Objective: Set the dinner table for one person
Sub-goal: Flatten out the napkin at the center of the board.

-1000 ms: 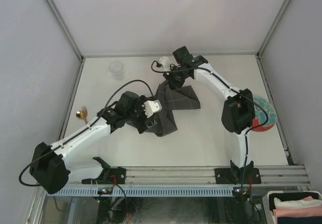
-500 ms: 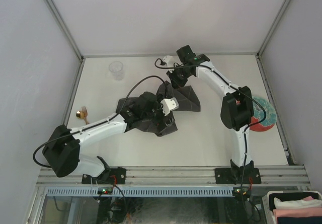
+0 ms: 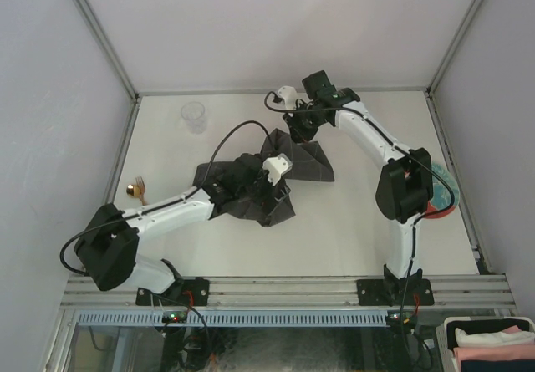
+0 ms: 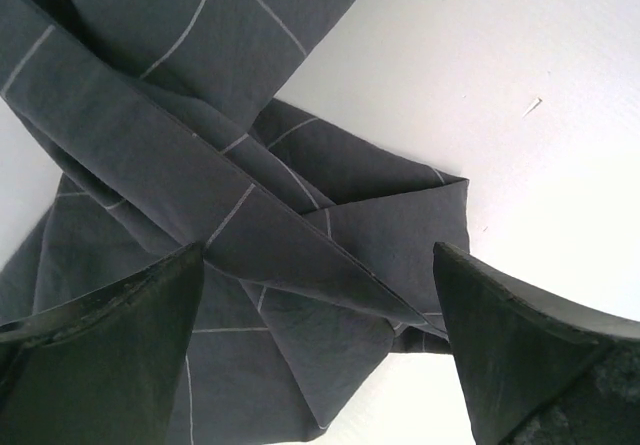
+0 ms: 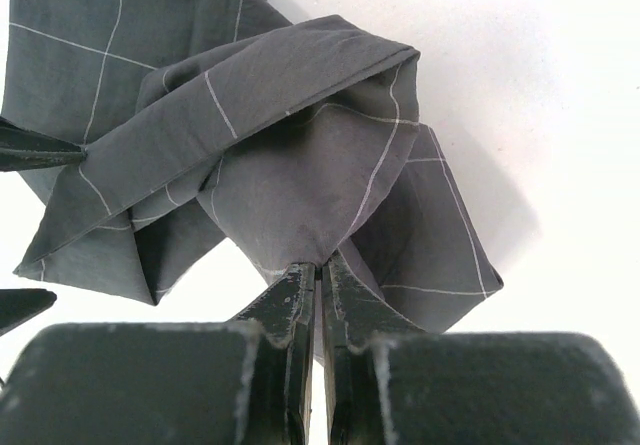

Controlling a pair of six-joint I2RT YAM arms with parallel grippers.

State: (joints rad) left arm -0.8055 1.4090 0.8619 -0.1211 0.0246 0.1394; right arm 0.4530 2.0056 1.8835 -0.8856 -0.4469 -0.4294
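**A:** The right pincer [image 5: 320,270] is clamped on the cloth [image 5: 300,155]. Its two fingers [image 5: 285,310] are pressed together on a pulled-up peak of the dark grey checked fabric.

**B:** And the left pincer [image 4: 318,255]?

**A:** Its jaws stand wide apart, one dark finger at each lower corner of the wrist view. They hang over the folds with nothing gripped between them. I cannot tell whether the tips touch the fabric.

**B:** Where does the cloth lie?

**A:** About the middle of the table [image 3: 351,230], a little toward the far edge. It is bunched and twisted, not flat. From above, the right pincer holds the end nearer the far edge and the left pincer sits over the end nearer the arms, beside a folded corner.

**B:** And the table itself?

**A:** The plain off-white top runs from the arms' bases at the near edge back to the far wall, with grey metal rails along its left and right edges.

**B:** Anything else on it?

**A:** A clear cup [image 3: 193,116] stands upright near the far left corner, well apart from the cloth. A small gold spoon and fork lie by the left edge. A teal plate [image 3: 443,186] with a red rim lies by the right edge, partly hidden behind the right arm.
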